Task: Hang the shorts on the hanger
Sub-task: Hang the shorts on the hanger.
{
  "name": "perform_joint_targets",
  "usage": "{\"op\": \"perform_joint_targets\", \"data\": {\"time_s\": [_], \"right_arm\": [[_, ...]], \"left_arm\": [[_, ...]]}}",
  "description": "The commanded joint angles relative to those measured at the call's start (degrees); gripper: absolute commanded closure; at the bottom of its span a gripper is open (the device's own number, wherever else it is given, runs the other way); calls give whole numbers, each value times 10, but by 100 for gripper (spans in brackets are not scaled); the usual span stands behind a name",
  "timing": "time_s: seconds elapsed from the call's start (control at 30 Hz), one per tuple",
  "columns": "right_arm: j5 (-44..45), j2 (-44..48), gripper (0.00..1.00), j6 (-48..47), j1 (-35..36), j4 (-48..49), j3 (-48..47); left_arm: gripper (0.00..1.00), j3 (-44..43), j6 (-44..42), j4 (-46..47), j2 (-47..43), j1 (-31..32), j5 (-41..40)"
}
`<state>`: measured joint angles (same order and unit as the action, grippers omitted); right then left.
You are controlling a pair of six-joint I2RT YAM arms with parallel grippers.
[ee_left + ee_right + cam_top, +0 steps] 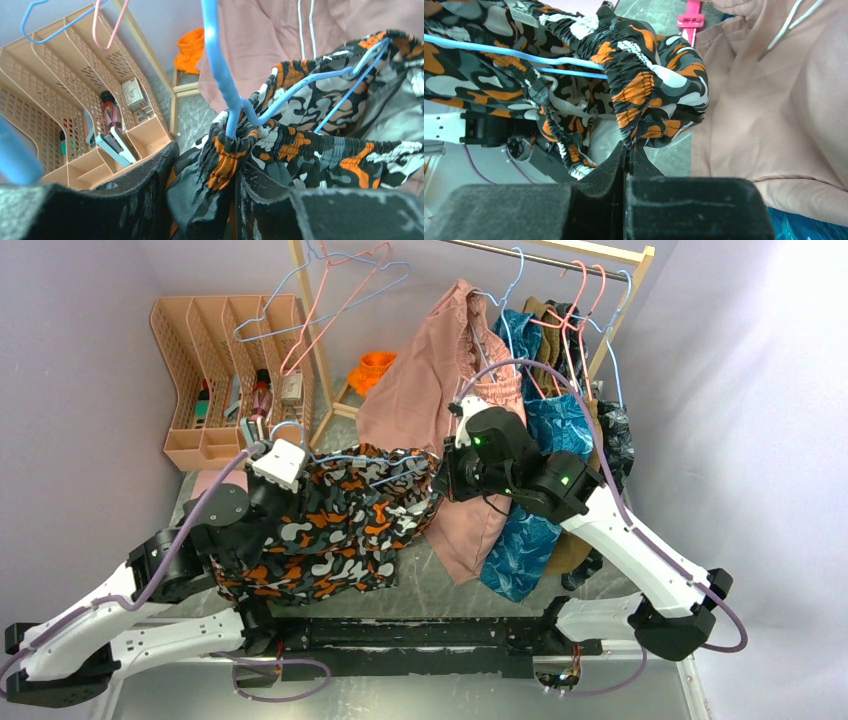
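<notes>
The camouflage-print shorts (330, 525) hang stretched between my two grippers above the table. The light-blue hanger (385, 462) runs through their open waistband; its hook rises beside my left gripper (285, 462). In the left wrist view the hanger (220, 65) dips into the bunched waistband of the shorts (300, 145), and my left gripper (207, 165) is shut on that bunch. My right gripper (440, 475) pinches the other end of the waistband. In the right wrist view its jaws (626, 150) are pressed together on the edge of the shorts (644, 85), with the hanger's wires (499, 51) crossing inside.
A dusty-pink garment (440, 400) and a blue leaf-print garment (530, 530) hang from the wooden rack (560, 255) right behind the right arm. Spare pink and blue hangers (340, 290) hang at the back left. A peach desk organizer (220, 350) stands at the far left.
</notes>
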<state>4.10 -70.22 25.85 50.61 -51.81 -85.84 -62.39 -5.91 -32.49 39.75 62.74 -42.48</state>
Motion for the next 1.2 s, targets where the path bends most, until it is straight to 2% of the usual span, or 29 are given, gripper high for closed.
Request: {"op": "perform_joint_targets", "data": {"time_s": [0.0, 0.2, 0.37, 0.57, 0.67, 0.73, 0.87, 1.0, 1.1, 1.17], "right_arm": [[-42, 4, 100, -1, -3, 7, 8], [4, 34, 100, 23, -4, 72, -20], [46, 37, 100, 37, -4, 80, -48], [45, 16, 100, 23, -4, 42, -79], [37, -8, 100, 9, -4, 13, -129], [-5, -30, 100, 1, -4, 3, -179], [-112, -75, 100, 14, -4, 30, -267], [-198, -97, 100, 35, -4, 84, -270], [-208, -122, 100, 28, -3, 60, -286], [-165, -142, 100, 5, -2, 9, -351]], "left_arm": [[93, 0, -12, 70, -16, 0, -20], [93, 17, -14, 38, -25, 0, 140], [93, 29, 0, -17, -14, 0, 210], [93, 39, 0, -36, -29, 0, 212], [93, 47, -2, -39, -25, 0, 202], [93, 54, -2, -31, -15, 0, 199], [93, 72, 0, 24, 19, 0, 209], [93, 88, 17, 117, 30, 0, 237], [93, 93, 29, 173, 22, 0, 234], [93, 79, 41, 179, 17, 0, 212]]}}
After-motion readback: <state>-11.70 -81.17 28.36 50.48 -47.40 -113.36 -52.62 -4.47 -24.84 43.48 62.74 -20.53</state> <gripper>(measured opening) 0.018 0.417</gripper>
